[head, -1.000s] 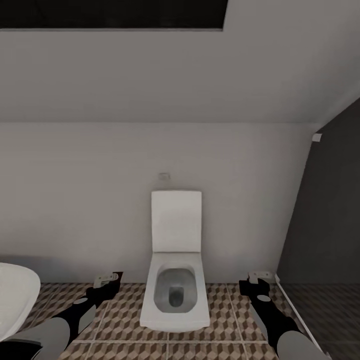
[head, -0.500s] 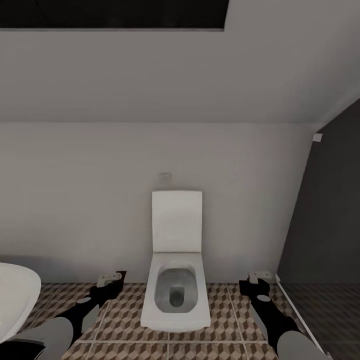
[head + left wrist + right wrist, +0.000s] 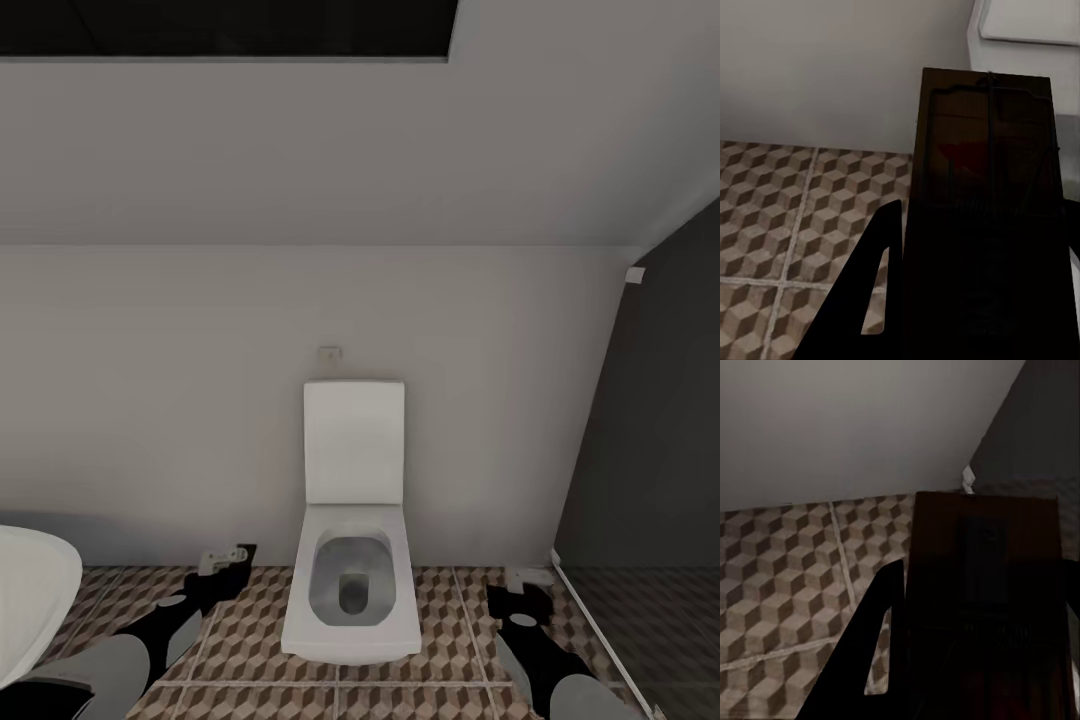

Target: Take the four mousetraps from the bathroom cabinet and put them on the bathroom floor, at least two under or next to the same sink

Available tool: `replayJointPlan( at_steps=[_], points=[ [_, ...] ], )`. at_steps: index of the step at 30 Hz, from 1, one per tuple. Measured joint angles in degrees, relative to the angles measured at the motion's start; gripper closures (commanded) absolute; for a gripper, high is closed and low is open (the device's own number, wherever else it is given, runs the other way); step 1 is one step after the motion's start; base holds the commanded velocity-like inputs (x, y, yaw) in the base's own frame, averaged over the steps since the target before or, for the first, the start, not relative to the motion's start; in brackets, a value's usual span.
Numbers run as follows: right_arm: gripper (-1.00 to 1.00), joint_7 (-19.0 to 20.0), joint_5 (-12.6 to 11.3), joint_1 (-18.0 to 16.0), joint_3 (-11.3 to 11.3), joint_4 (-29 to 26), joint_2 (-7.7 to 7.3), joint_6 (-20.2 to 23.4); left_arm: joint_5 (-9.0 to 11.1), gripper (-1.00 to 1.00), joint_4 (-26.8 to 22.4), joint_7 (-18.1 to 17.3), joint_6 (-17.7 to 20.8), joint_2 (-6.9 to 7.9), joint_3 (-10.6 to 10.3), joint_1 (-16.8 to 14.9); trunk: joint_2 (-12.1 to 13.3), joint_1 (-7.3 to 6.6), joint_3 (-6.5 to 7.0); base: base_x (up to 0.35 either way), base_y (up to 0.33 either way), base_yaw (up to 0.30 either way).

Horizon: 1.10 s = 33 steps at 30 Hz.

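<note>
A plain pale wall fills most of the head view, with a dark panel running down the right edge and the bathroom floor of cube-patterned tiles in a strip along the bottom. A white toilet stands at bottom centre against the wall, lid up, and a rounded white fixture's rim cuts into the lower left corner; which fixture it is I cannot tell. No sink with a faucet or cabinet is in sight, so the robot seems to be in transit with its load.

The left hand, low and left of the toilet, is clamped on a mousetrap; the left wrist view has the board flat between the dark fingers, red spot and wire visible. The right hand, low and right, grips a second mousetrap the same way. Both boards are carried above the tiles, probably held flat so they can be set down beside the sink without tipping.
</note>
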Motion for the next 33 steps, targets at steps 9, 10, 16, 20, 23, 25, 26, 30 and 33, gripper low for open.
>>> replayJointPlan(
  at_steps=[9, 10, 16, 20, 23, 25, 26, 30, 33],
  points=[
    [1.00, 1.7, 0.2, 0.0, 0.1, 4.8, -0.50, -1.7, -0.2, 1.00, -0.1, 0.0, -0.3, -0.70, -0.7, 0.0, 0.0, 0.00, 0.00, 0.000, 0.000, 0.000],
    [1.00, 1.8, 0.2, 0.0, 0.1, 4.9, -0.50, -1.8, -0.2, 1.00, -0.1, 0.1, -0.3, -0.74, -0.8, 0.0, 0.0, 0.00, 0.00, 0.000, 0.000, 0.000],
    [1.00, 1.9, 0.3, 0.0, 0.1, 5.1, -0.35, -1.9, 0.0, 1.00, 0.0, 0.9, -0.4, -1.20, -0.8, 0.0, 0.0, 0.00, 0.00, 0.000, 0.000, 0.000],
    [1.00, 1.9, 0.3, 0.0, 0.1, 5.1, -0.08, -2.0, 0.2, 1.00, -0.1, 1.1, -0.1, -1.66, -0.7, 0.0, 0.0, 0.00, 0.00, 0.000, 0.000, 0.000],
    [1.00, 1.9, 0.4, 0.0, 0.1, 5.0, 0.00, -2.0, 0.4, 1.00, -0.1, 1.5, 0.0, -2.00, -0.6, 0.0, 0.0, 0.00, 0.00, 0.000, 0.000, 0.000],
    [1.00, 1.9, 0.4, 0.0, 0.1, 5.0, 0.02, -2.0, 0.5, 1.00, -0.1, 2.3, 0.1, -2.28, -0.6, 0.0, 0.0, 0.00, 0.00, 0.000, 0.000, 0.000],
    [1.00, 1.9, 0.4, 0.0, 0.1, 5.0, 0.01, -2.0, 0.6, 1.00, 0.0, 3.5, 0.1, -2.71, -0.5, 0.0, 0.0, 0.00, 0.00, 0.000, 0.000, 0.000],
    [1.00, 1.9, 0.4, 0.0, 0.1, 4.5, -0.06, -2.0, 0.7, 1.00, 0.1, 7.6, 0.0, -4.40, -0.5, 0.0, 0.0, 0.00, 0.00, 0.000, 0.000, 0.000],
    [1.00, 1.9, 0.3, 0.0, 0.1, 3.8, -0.09, -2.0, 0.6, 1.00, 0.2, 9.7, -0.1, -5.69, -0.5, 0.0, -1.2, 0.65, -0.53, 0.000, 0.000, 0.000]
  ],
)
